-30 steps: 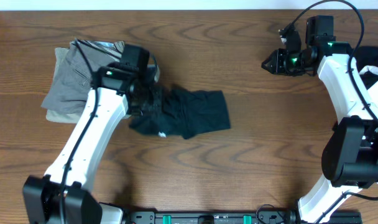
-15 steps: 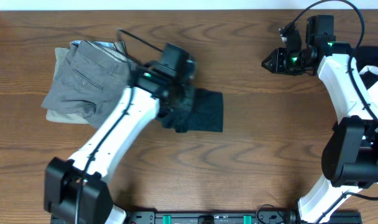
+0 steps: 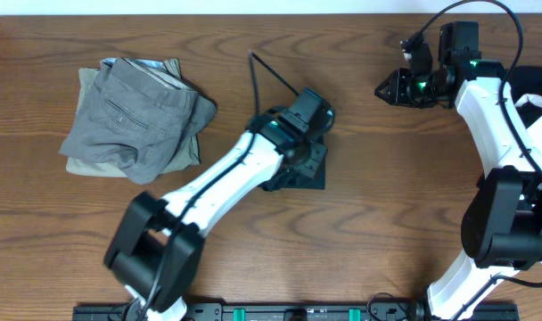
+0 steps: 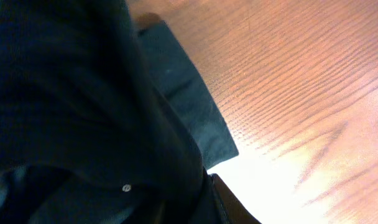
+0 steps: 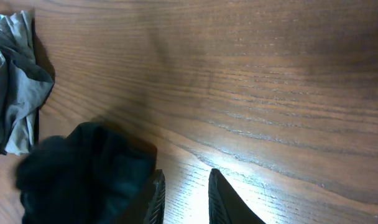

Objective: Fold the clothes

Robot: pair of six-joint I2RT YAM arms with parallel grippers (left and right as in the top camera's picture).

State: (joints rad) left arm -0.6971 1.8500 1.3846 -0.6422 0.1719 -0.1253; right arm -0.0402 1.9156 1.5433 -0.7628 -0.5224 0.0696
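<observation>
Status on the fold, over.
Left gripper seems to be letting go of the dark crumpled garment, mid-table. Right gripper open, empty. Folded grey trousers lie apart, nothing blocking.

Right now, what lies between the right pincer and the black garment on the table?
Nothing but bare wood of the table lies between the right pincer and the black garment. The overhead view shows this.

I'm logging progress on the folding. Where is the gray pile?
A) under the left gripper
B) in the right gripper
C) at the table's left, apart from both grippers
C: the gray pile lies at the left, while the left gripper is letting go of the dark garment at the centre and the right gripper hangs over bare wood.
</observation>
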